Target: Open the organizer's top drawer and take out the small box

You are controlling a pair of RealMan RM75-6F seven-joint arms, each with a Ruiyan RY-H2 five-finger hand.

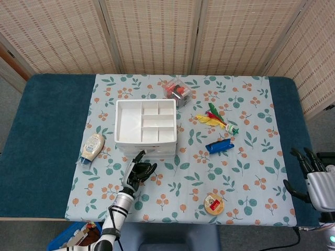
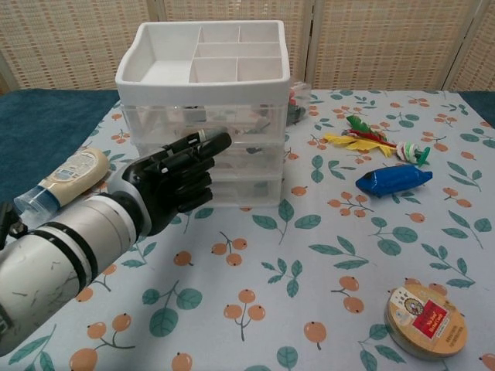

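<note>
Nearest you, your left hand (image 2: 176, 179) sits low over the leaf-print tablecloth (image 2: 309, 255), its dark fingers (image 2: 203, 147) curled in toward the palm with one stretched forward so that its tip lies against the front of the organizer (image 2: 203, 116), about level with the upper drawers; it has hold of nothing, and you cannot tell from either view whether that fingertip is hooked on a drawer edge or only touching the clear plastic. From the head view the same hand (image 1: 137, 171) shows just in front of the organizer (image 1: 145, 127). Your right hand (image 1: 313, 175) rests off the cloth at the far right edge of the table, fingers spread and holding nothing. In the near right part of the cloth lies a round wooden tin (image 2: 425, 321) with a red label. To your left, just beside the forearm, a squeeze bottle (image 2: 66, 179) lies on its side at the cloth's edge. The organizer stands upright with its white divided tray on top and its top clear drawer slightly pulled out; the small box is not clearly made out through the drawer fronts. Right of it lie a blue fish-shaped toy (image 2: 393, 179), then a feathered shuttlecock (image 2: 363, 139) farther back. Behind the organizer sits a clear container with red contents (image 1: 177, 92).
</note>
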